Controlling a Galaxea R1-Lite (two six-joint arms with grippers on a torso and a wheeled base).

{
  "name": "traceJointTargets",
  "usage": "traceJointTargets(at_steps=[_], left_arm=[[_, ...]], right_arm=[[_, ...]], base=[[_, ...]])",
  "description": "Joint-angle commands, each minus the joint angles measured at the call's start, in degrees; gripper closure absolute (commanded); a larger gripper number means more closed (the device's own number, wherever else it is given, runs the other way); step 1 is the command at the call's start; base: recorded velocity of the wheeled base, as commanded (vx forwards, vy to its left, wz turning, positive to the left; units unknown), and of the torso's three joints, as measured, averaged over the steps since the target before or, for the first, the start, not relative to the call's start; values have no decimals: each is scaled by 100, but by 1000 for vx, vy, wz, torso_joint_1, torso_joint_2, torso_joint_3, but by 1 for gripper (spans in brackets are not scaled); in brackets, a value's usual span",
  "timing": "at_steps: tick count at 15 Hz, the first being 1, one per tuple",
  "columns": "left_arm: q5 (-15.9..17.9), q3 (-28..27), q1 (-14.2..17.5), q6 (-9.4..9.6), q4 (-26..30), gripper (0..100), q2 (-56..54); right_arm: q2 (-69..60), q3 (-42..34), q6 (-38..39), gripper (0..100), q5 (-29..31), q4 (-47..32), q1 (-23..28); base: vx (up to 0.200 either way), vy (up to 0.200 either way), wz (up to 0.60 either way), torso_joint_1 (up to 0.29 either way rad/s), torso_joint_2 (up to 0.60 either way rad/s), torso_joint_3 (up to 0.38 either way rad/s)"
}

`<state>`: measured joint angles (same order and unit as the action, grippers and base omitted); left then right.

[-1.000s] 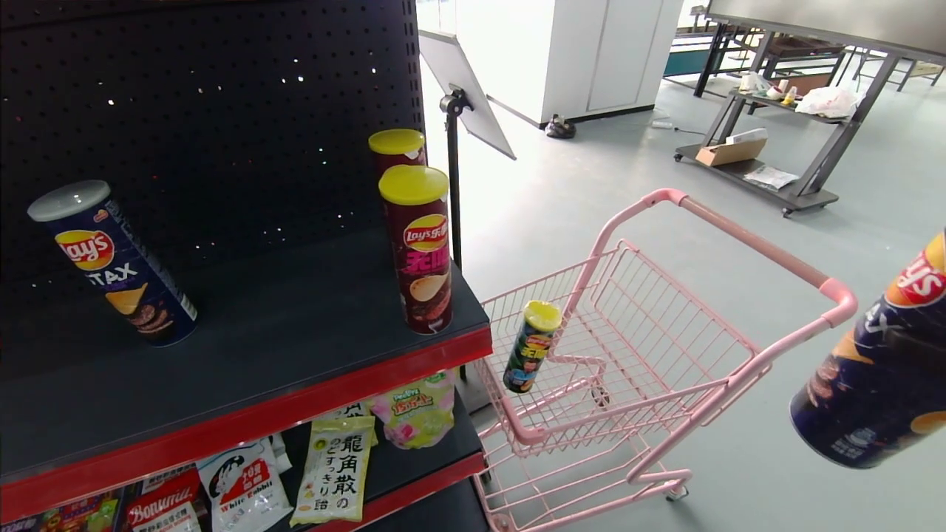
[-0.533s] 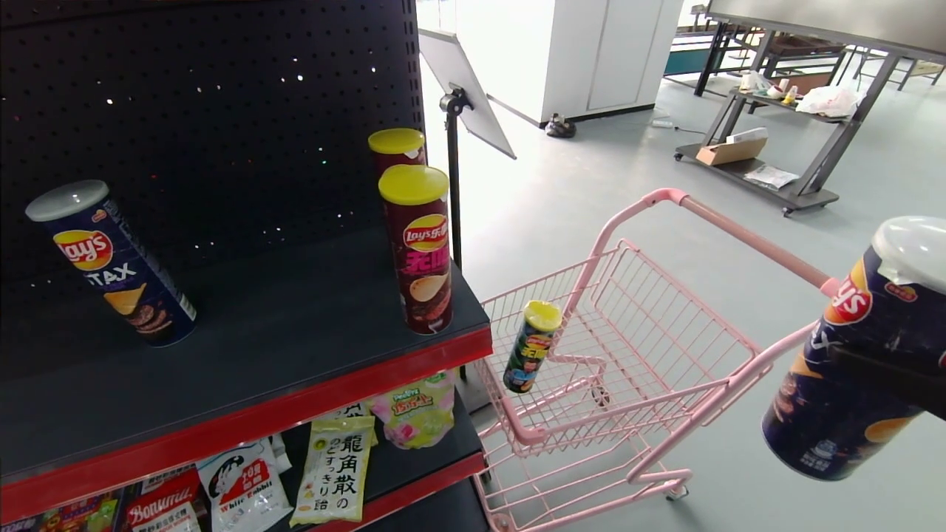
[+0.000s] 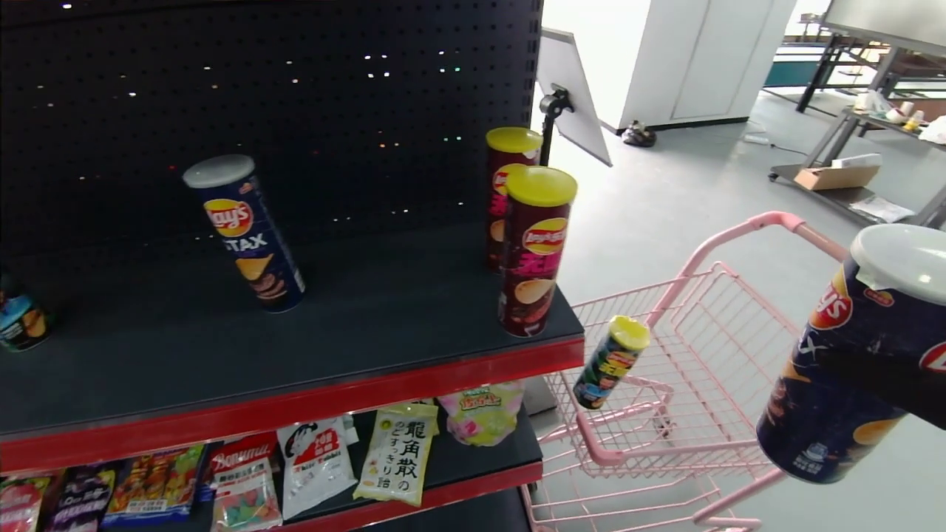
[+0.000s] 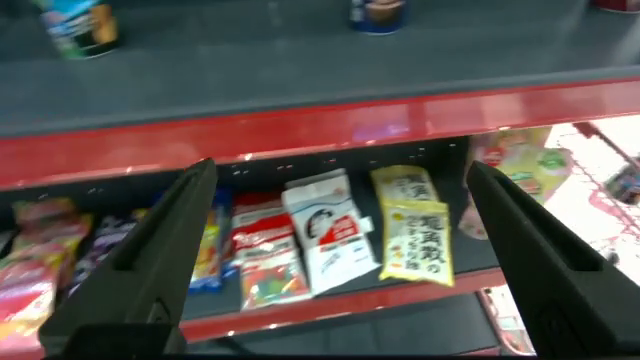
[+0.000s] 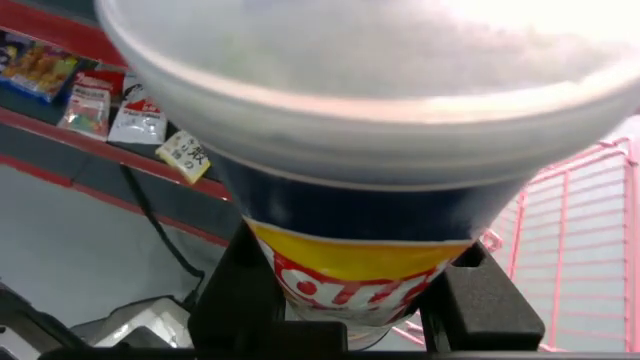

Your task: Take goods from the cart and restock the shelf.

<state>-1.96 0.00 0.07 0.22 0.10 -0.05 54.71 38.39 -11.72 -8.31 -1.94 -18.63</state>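
My right gripper (image 3: pixel 898 388) is shut on a dark blue chip can with a white lid (image 3: pixel 842 347), held tilted in the air to the right of the pink cart (image 3: pixel 728 247). In the right wrist view that can (image 5: pixel 365 150) looms close, lid toward the camera, clamped between the black fingers (image 5: pixel 240 300). A green can with a yellow lid (image 3: pixel 610 362) leans inside the cart. On the black shelf (image 3: pixel 295 347) stand a matching blue can (image 3: pixel 244 233) and two maroon cans (image 3: pixel 533 251). My left gripper (image 4: pixel 340 265) is open in front of the lower shelf.
A small can (image 3: pixel 21 319) stands at the shelf's far left. Snack bags (image 3: pixel 388 462) fill the lower shelf, also seen as bags (image 4: pixel 325 240) beyond the left gripper. A red lip (image 3: pixel 332 399) edges the top shelf. A panel on a stand (image 3: pixel 573 96) rises behind the shelf end.
The held blue can moved, bringing its white lid into view. The head camera then turned left, so shelf and cart shifted right in the picture.
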Motion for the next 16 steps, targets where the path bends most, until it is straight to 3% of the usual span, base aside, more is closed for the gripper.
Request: traceJointTargets(at_steps=[1, 3, 12, 16], left_arm=[[3, 0, 1, -4, -1, 0, 5], [3, 0, 1, 4, -1, 0, 5], [3, 0, 1, 4, -1, 0, 5], [3, 0, 1, 4, -1, 0, 5]], right_arm=[[4, -7, -6, 100, -4, 0, -1], [-75, -33, 3, 100, -4, 0, -1], [-883, -534, 152, 100, -12, 211, 8], [-1235, -930, 170, 100, -21, 247, -1]], base=[[0, 0, 600, 2, -7, 2], [0, 0, 600, 0, 2, -2], [0, 0, 0, 0, 0, 0], [-200, 0, 0, 6, 1, 2]])
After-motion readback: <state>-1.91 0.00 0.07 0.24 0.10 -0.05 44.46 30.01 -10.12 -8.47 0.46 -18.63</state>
